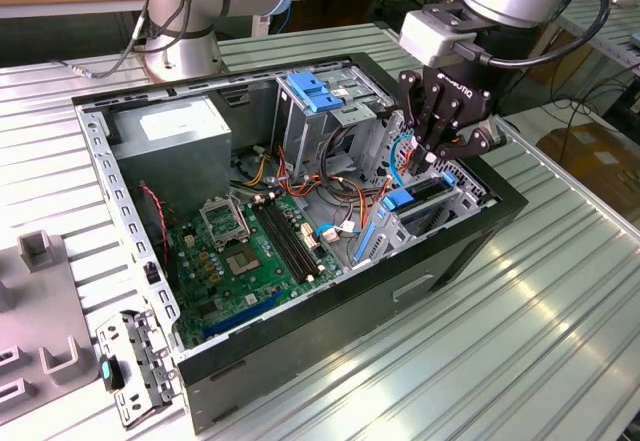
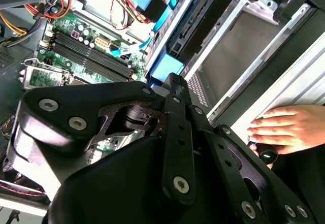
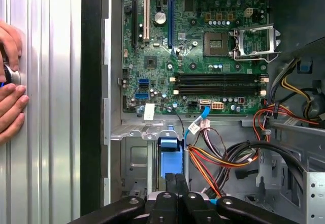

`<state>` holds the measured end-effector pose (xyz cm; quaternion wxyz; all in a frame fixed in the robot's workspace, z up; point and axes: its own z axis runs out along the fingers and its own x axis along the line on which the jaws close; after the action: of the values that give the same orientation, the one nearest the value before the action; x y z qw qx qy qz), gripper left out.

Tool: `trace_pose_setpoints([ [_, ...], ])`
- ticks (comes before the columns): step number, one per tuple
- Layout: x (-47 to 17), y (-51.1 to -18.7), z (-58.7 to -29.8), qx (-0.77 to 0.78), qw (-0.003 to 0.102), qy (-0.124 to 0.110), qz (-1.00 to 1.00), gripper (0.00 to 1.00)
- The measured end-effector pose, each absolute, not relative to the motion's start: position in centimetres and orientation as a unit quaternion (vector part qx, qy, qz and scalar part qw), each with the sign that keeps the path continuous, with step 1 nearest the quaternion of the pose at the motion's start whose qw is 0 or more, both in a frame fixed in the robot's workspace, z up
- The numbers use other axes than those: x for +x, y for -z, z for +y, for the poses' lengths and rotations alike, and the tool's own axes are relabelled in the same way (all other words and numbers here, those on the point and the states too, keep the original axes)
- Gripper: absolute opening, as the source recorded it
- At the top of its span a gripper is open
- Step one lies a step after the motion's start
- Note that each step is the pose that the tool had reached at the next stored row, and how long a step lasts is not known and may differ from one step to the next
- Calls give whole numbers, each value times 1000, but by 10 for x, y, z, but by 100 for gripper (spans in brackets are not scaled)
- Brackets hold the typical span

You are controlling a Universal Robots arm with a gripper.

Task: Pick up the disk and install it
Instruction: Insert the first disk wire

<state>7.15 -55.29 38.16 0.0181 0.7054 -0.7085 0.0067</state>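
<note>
My gripper [image 1: 437, 157] hangs low over the front corner of an open computer case [image 1: 330, 311], its two fingers drawn narrow and pressed together with no gap showing between them in both wrist views. The disk [image 1: 401, 199] lies directly under my fingertips, slotted on edge into the metal drive bay [image 1: 462, 204], with its blue carrier end facing up at me. As I judge it, the pick-up is done and the disk already sits in its slot. What seems left is the last of the seating, and I cannot tell whether it has gone fully home or whether my tips are touching the carrier or just above it. The first wrist view looks straight past my gripper [image 3: 175, 179] to the blue carrier [image 3: 169, 158], then farther out to the green motherboard [image 3: 203, 56] and, beside me, a loose bundle of cables [image 3: 223, 158]. A person's hand [image 3: 10, 107] rests on the ribbed table [image 3: 51, 132] outside the case wall (well away from my fingers). The exterior view adds the whole case and the grey power-supply box [image 1: 180, 131] at its far end.
</note>
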Motion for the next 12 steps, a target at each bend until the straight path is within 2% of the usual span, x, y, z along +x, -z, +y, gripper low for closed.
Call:
trace_pose_setpoints([
  [12, 93, -381, -553, 751, 18, -8, -661, 11],
])
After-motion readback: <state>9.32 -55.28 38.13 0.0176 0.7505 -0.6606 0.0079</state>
